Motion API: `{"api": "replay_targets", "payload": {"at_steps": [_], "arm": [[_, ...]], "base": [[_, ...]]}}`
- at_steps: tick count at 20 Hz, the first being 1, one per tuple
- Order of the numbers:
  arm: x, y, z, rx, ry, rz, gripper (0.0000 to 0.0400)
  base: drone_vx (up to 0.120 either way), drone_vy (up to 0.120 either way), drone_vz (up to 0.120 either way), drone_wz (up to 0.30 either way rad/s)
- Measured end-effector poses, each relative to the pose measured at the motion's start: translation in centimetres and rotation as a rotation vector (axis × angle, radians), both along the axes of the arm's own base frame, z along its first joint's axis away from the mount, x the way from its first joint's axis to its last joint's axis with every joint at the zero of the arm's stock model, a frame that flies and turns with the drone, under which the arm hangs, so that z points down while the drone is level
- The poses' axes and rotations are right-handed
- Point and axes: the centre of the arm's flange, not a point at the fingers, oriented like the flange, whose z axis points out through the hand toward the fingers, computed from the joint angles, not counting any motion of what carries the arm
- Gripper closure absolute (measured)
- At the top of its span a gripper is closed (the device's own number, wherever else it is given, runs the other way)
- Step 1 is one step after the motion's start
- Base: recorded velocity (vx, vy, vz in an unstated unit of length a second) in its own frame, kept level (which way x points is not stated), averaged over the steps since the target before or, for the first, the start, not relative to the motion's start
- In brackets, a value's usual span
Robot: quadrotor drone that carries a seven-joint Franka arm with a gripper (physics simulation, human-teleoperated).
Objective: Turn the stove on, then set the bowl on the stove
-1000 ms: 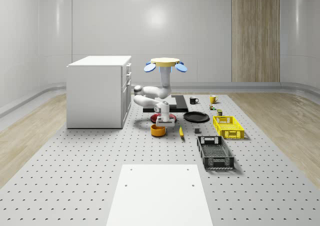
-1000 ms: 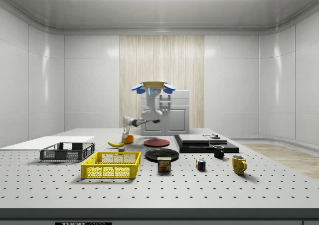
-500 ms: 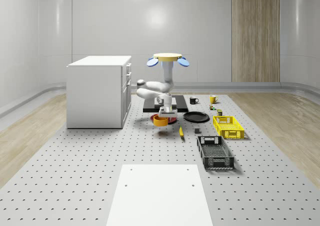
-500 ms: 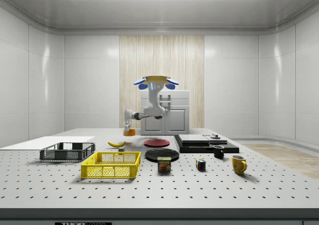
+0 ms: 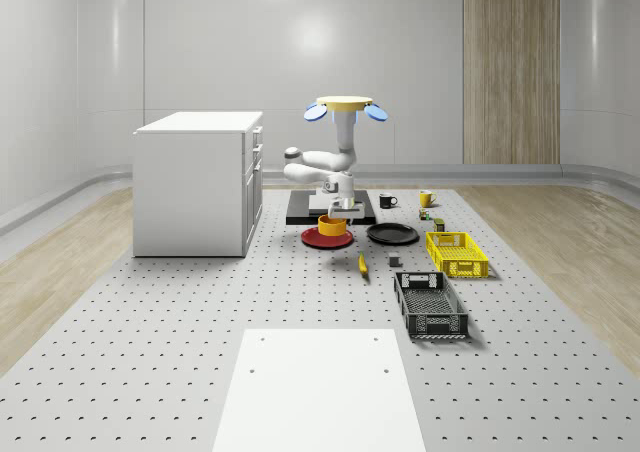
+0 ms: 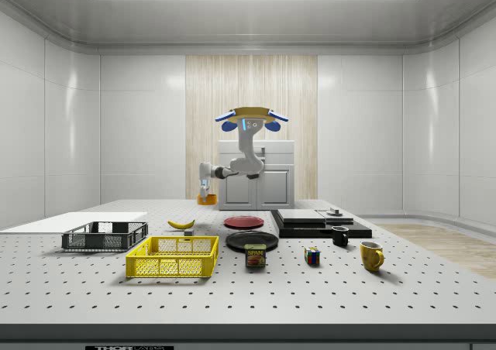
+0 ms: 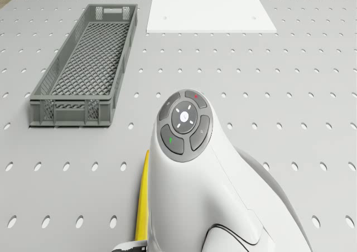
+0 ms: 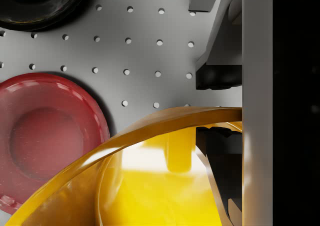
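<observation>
Bowl (image 5: 332,225) glossy orange, rim pinched by tool (image 5: 341,208); drone (image 5: 344,105) hovering above table (image 5: 200,312)

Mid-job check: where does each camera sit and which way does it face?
Whole-scene view: high beyond the mat, facing the cabinet; drone hovering near the stove, arm, claw holding the bowl.
Side view: low at the table's side, facing across the yellow crate; whole robot.
Drone view: on the drone, facing down at grey crate and banana; an arm link.
Wrist view: along the claw, down at the red plate; two fingers.
Shared: wrist and whole-scene views both show bowl and red plate.
</observation>
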Motion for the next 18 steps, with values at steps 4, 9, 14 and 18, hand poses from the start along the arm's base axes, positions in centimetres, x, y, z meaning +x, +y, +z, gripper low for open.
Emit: {"api": "replay_targets", "payload": {"at_steps": [4,9,14,18], "arm": [[0.00,0.00,-0.02,0.000,0.000,-0.004,0.0292],[0.00,0.00,-0.04,0.000,0.000,-0.007,0.0292],[0.00,0.00,-0.04,0.000,0.000,-0.009,0.0292],[0.00,0.00,-0.04,0.000,0.000,-0.010,0.0292]], "base": [[-0.080,0.040,0.020,0.000],[-0.120,0.000,0.000,0.000],[-0.120,0.000,0.088,0.000],[-0.120,0.000,0.010,0.000]]}}
